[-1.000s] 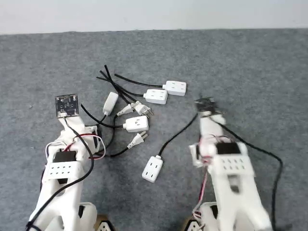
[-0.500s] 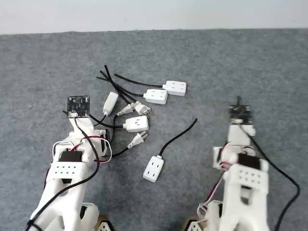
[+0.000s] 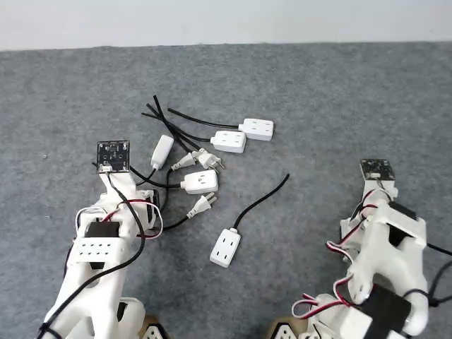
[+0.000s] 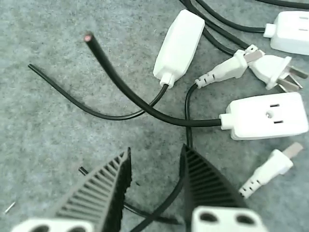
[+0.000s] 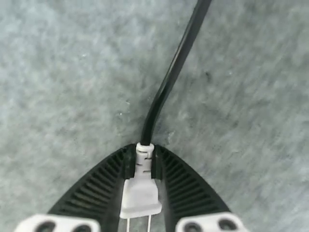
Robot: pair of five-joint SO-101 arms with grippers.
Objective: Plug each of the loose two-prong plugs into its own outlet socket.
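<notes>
The table covering (image 3: 339,92) is mottled grey. The outlet sockets (image 3: 224,248) are white with dark slots. The loose two-prong plugs (image 4: 227,71) are white with silvery prongs, on black cords (image 4: 130,96); one cut cord end (image 4: 88,37) shows a pinkish core. The two-prong plug (image 5: 140,193) in the right gripper (image 5: 144,148) is white. Both the right and the left gripper (image 4: 156,151) have black ribbed fingers (image 4: 104,193). The arms (image 3: 92,251) are white, with red, black and white wires (image 3: 131,203).

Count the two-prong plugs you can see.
4. First plug and second plug lie together amid the cords, the third plug by a socket, the fourth plug in the right hand. Cords might hide more.
</notes>
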